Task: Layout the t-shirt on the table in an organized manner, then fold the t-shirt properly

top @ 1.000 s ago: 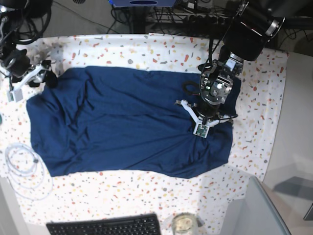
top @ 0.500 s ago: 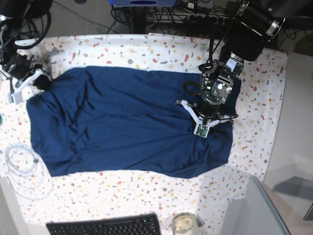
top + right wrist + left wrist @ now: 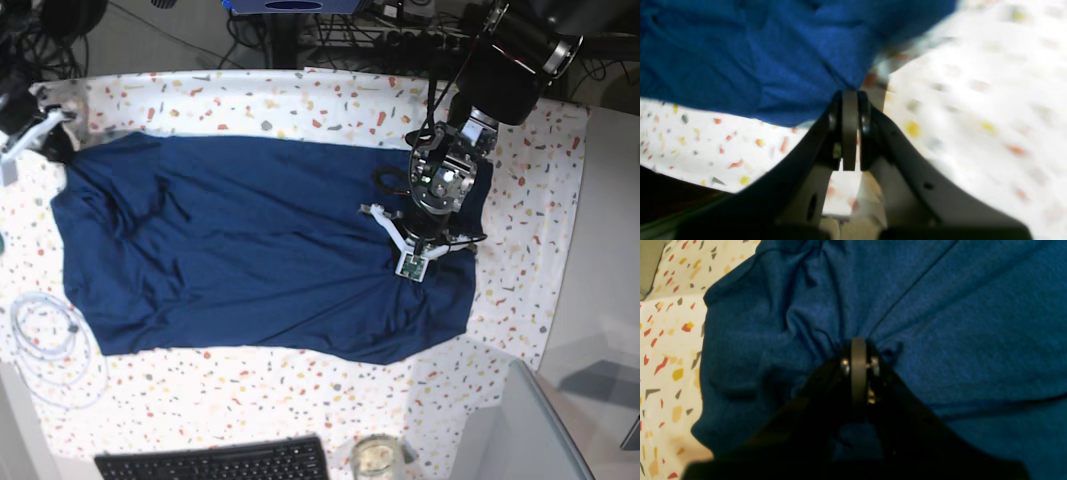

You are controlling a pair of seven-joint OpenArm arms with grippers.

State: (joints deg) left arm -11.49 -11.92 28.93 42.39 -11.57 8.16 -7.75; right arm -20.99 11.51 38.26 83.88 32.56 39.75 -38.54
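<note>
Navy cloth fills the base view: the t-shirt (image 3: 260, 250) lies spread across the speckled table (image 3: 300, 100). Against the frames before, its far corner by the right gripper (image 3: 48, 140) has been drawn outward toward the table's corner, stretching that end taut, and the gripper itself has moved away from the shirt's middle. The left gripper (image 3: 432, 245) has not shifted; it sits on the shirt's opposite end, among wrinkles. A coiled white cable (image 3: 45, 345) lies on the table beside the shirt's near edge, and a black keyboard (image 3: 215, 462) and a glass jar (image 3: 376, 458) are cut off by the bottom edge of the view. The right arm is mostly out of frame.

From the left wrist, the left gripper (image 3: 858, 350) has its jaws pressed together on a pinch of the t-shirt (image 3: 940, 323), creases fanning out from the tips. The table (image 3: 663, 340) shows beside the shirt's edge. The lower part is dark shadow.

From the right wrist, the right gripper (image 3: 849, 96) is clamped on the edge of the t-shirt (image 3: 756, 56), which hangs lifted over the table (image 3: 973, 116). That side of the table is blurred.
</note>
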